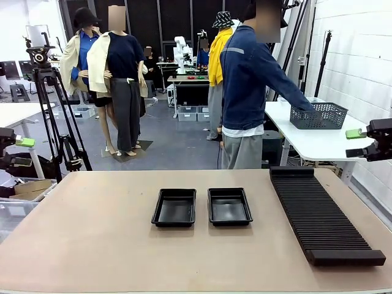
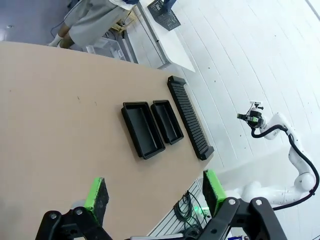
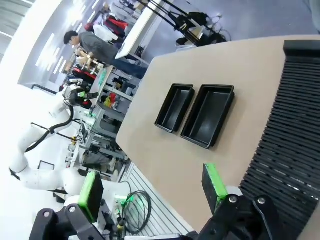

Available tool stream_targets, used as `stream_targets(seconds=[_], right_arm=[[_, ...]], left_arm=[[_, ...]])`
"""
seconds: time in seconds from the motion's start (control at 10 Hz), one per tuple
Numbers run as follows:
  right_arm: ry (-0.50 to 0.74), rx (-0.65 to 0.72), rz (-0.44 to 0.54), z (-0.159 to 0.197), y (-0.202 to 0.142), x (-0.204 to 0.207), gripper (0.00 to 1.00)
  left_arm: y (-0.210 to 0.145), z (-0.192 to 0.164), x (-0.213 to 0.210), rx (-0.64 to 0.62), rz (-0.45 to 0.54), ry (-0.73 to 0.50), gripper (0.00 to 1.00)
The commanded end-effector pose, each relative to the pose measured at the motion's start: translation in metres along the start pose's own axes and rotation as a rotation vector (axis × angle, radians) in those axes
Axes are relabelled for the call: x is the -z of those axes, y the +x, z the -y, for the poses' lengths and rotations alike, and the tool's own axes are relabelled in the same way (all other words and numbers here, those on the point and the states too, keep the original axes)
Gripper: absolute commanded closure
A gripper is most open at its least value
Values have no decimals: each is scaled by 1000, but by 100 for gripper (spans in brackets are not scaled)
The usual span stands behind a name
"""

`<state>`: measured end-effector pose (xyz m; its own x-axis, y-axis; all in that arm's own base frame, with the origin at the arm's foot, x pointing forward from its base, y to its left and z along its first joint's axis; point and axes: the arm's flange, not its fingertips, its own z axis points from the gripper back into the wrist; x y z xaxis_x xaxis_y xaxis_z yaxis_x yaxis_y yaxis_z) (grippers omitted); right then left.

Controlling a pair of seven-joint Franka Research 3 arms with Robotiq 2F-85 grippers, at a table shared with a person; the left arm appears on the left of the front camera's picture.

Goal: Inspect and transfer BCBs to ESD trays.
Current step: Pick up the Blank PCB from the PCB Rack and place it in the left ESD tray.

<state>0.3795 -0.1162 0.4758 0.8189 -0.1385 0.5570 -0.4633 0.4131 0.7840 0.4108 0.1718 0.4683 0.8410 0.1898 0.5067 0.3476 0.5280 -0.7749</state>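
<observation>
Two empty black ESD trays sit side by side at the table's middle, the left tray [image 1: 174,207] and the right tray [image 1: 229,206]; they also lie ahead in the left wrist view [image 2: 143,129] and the right wrist view [image 3: 209,115]. The BCBs are out of view. My left gripper [image 1: 21,143] hovers off the table's left edge, open, its green pads [image 2: 96,192] wide apart with nothing between them. My right gripper [image 1: 358,135] hangs beyond the right edge, open too, with its pads [image 3: 212,180] spread and nothing held.
A long black ribbed rack [image 1: 321,211] lies along the table's right side. A person [image 1: 248,92] stands at the far edge, reaching toward a dark mesh basket [image 1: 318,115] on a white side table. A tripod [image 1: 52,104] stands far left.
</observation>
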Motion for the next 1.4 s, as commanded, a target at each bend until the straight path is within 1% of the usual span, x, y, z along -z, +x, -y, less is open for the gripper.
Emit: stream_targets(seconds=[0.0,0.1,0.5,0.6,0.7,1.3], right_arm=[[8,-35,23,-10,-11,-3,0],[22,-51,40,-11,-11,-7,0],[34,-97,40,-23,-7,-9,0],[-14,-98,26,-26,-3,-7,0],[15,-71,23,-22,-5,-12,0],[15,-71,23,-22,-5,-12,0]], left_arm=[[1,1,1,38,22,-39,0],[2,0,-5,40,37,-40,0],[8,8,-20,49,74,-30,0],[10,8,-18,64,80,-34,0],[6,4,-18,17,45,-8,0],[6,4,-18,17,45,-8,0]])
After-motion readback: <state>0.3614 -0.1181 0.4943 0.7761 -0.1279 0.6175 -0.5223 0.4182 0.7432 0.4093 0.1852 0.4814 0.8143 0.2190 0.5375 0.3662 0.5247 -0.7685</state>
